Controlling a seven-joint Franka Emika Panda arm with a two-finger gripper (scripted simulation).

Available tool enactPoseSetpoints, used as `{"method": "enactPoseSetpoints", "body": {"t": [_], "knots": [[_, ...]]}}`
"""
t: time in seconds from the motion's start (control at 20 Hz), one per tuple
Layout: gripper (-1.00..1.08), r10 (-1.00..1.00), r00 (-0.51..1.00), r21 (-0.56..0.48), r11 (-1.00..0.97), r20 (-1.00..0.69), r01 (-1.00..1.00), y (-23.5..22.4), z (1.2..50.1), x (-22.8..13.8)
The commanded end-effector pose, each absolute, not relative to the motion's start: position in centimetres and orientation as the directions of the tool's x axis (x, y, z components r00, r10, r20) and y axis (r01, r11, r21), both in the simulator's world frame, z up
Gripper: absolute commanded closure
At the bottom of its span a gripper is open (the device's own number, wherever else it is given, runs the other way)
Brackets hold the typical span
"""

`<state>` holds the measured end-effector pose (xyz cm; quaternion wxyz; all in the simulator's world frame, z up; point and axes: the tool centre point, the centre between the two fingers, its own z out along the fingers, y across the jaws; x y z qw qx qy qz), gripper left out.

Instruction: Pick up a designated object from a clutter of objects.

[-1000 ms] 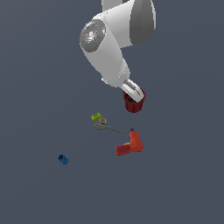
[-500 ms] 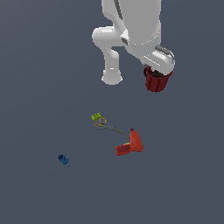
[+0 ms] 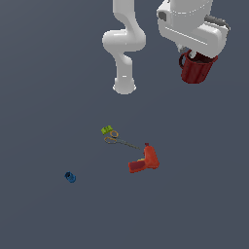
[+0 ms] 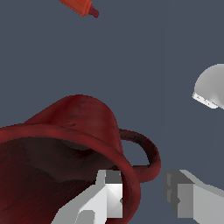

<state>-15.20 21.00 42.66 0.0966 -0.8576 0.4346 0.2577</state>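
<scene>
The dark red mug [image 3: 196, 71] hangs high above the floor at the exterior view's upper right, held under the white wrist. My gripper [image 3: 198, 56] is shut on the mug's rim [image 4: 127, 173]: in the wrist view one finger [image 4: 109, 197] sits inside the mug and the other finger [image 4: 181, 192] outside its wall, beside the handle [image 4: 146, 153]. Far below lie the rest of the clutter: an orange-red drill [image 3: 144, 160], thin scissors [image 3: 116, 139], a green block [image 3: 106, 130] and a small blue cylinder [image 3: 70, 177].
The arm's white base column [image 3: 124, 82] stands on the grey floor, to the exterior view's left of the lifted mug. In the wrist view the drill's tip [image 4: 83, 6] and a white arm part [image 4: 212, 87] show.
The arm has carried the mug higher and toward the exterior view's right over the last second. The items on the floor have stayed put.
</scene>
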Motion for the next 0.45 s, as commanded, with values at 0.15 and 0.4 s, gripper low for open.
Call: {"method": "enactPoseSetpoints", "body": {"t": [0.15, 0.4], "knots": [[1.08, -0.696, 0.489, 0.056, -0.602, -0.526, -0.797, 22.42, 44.29, -15.61], [1.08, -0.696, 0.488, 0.055, -0.601, -0.526, -0.797, 22.45, 44.32, -15.47]]}}
